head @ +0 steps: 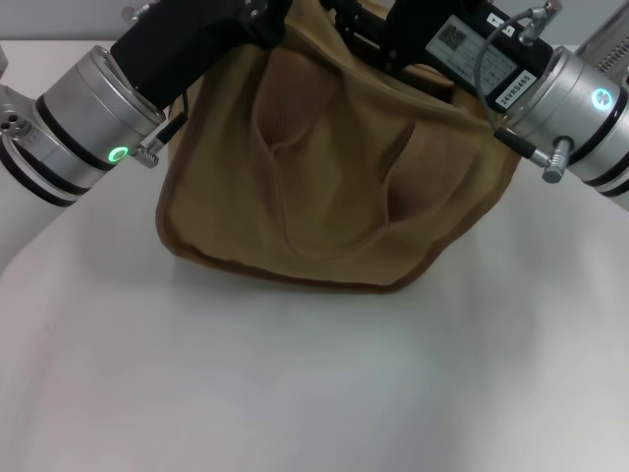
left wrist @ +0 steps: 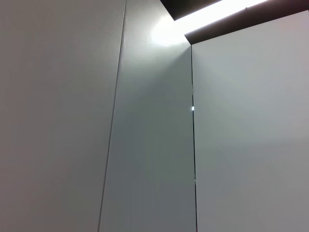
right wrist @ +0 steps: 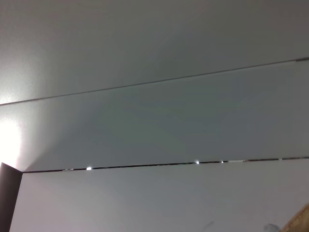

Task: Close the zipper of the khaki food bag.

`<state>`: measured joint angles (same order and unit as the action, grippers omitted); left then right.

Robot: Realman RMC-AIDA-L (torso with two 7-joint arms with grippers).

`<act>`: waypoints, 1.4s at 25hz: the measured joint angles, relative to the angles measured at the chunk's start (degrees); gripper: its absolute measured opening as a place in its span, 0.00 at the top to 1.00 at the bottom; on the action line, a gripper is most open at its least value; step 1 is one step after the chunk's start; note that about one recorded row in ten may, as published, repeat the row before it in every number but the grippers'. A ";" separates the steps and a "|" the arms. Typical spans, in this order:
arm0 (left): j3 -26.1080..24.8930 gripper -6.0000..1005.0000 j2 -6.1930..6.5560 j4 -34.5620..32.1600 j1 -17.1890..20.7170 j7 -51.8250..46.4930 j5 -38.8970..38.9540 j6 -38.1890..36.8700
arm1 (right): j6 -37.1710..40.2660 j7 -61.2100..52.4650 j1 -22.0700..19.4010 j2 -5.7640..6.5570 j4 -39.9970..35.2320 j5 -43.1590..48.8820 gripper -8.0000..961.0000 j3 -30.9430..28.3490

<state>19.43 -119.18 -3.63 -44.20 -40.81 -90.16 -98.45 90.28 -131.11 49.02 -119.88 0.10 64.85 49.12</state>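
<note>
We see the khaki food bag (head: 334, 187) standing on the white table (head: 295, 393) with its carry strap facing us, its top hidden behind both arms, the right one bearing an unreadable white label (head: 516, 84), and we cannot tell how either set of jaws stands.

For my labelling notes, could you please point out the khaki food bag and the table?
khaki food bag (head: 334, 187): head view, front panel between the sides of the carry strap.
table (head: 314, 383): head view, bare white surface in front of the bag.
</note>
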 joint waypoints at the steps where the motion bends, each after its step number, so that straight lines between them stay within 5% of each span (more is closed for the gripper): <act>1: 0.00 0.97 0.00 0.10 -0.09 0.01 -0.06 0.00 | -0.10 0.09 0.08 0.00 -0.01 0.00 0.21 -0.01; 18: -0.07 0.97 0.00 0.74 -0.53 0.04 -0.15 -0.11 | -2.38 1.37 -0.04 0.00 -0.06 0.24 0.22 -0.20; 25: -0.30 0.97 0.00 0.72 -0.24 0.00 -0.12 -0.17 | -2.02 4.58 -2.22 0.00 -3.12 0.32 0.36 -0.13; 30: -0.34 0.97 0.00 0.45 0.09 0.03 -0.10 -0.06 | 1.70 19.07 -6.20 0.00 -7.92 -0.59 0.43 -0.67; 35: -0.36 0.97 0.00 0.50 0.83 -0.31 -0.08 -0.12 | 5.41 46.38 -8.34 0.00 -8.37 -3.66 0.43 -0.43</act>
<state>19.07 -119.18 -3.12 -43.36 -41.12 -90.24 -98.57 95.70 -84.74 40.68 -119.88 -8.27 61.19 48.70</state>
